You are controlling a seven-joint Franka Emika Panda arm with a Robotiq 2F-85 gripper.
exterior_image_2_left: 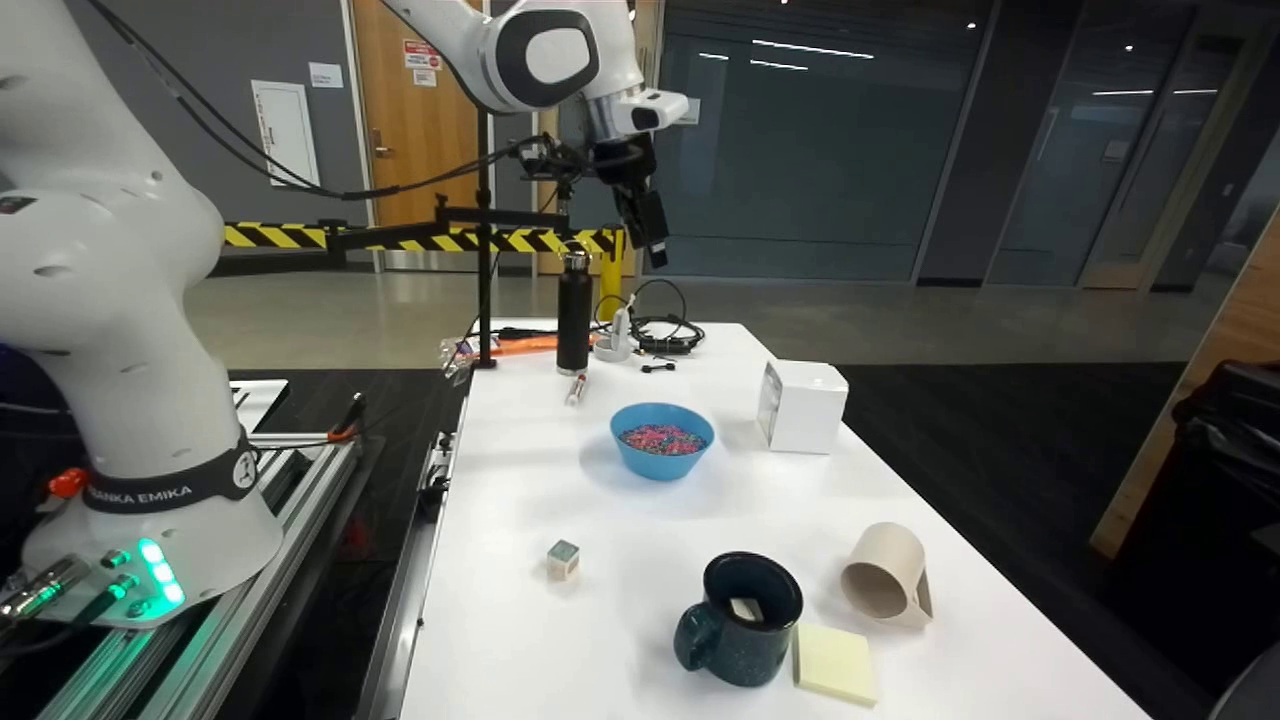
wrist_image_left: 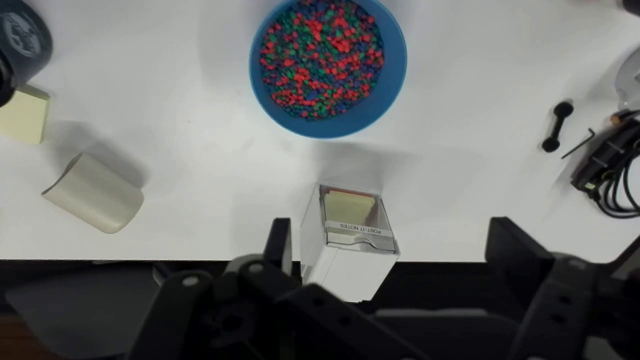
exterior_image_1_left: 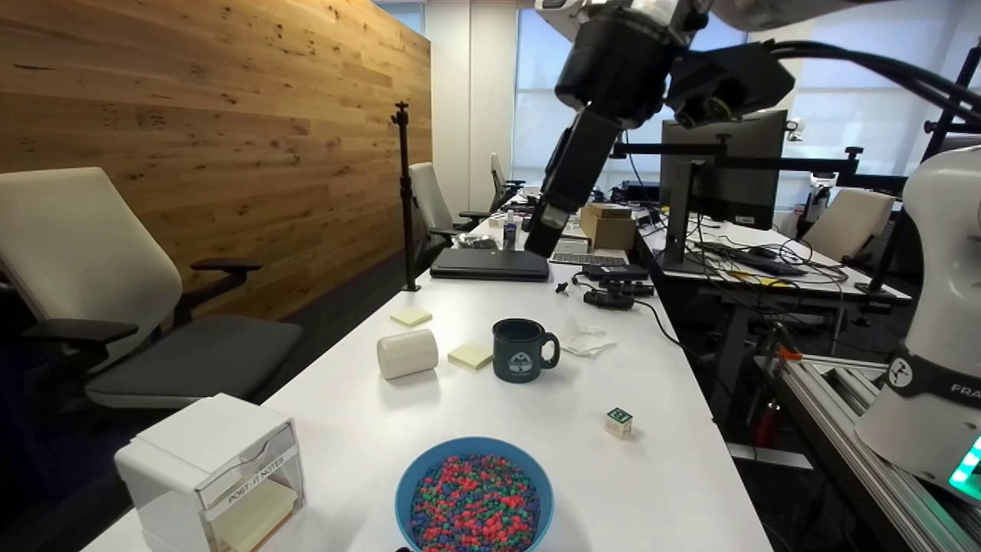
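My gripper (wrist_image_left: 390,239) stands open high above the table, its fingers wide apart with nothing between them. Far below in the wrist view, a white box labelled "POST-IT NOTES" (wrist_image_left: 357,272) appears between the fingertips, untouched. A blue bowl (wrist_image_left: 395,75) of small red, green and blue pellets is ahead of it. Off to one side lies a beige mug (wrist_image_left: 95,197) on its side. A dark green mug (exterior_image_1_left: 518,351) stands upright near yellow sticky-note pads (exterior_image_1_left: 470,356); something pale shows inside it in an exterior view. A small lettered block (exterior_image_2_left: 562,560) sits alone.
A black bottle (exterior_image_2_left: 574,310), cables (exterior_image_2_left: 670,335) and a small black tool (wrist_image_left: 557,127) occupy one table end. Toward the opposite end are a black laptop-like slab (exterior_image_1_left: 490,264), crumpled tissue (exterior_image_1_left: 586,340) and black devices (exterior_image_1_left: 613,295). A thin black post (exterior_image_1_left: 406,199) rises at the edge.
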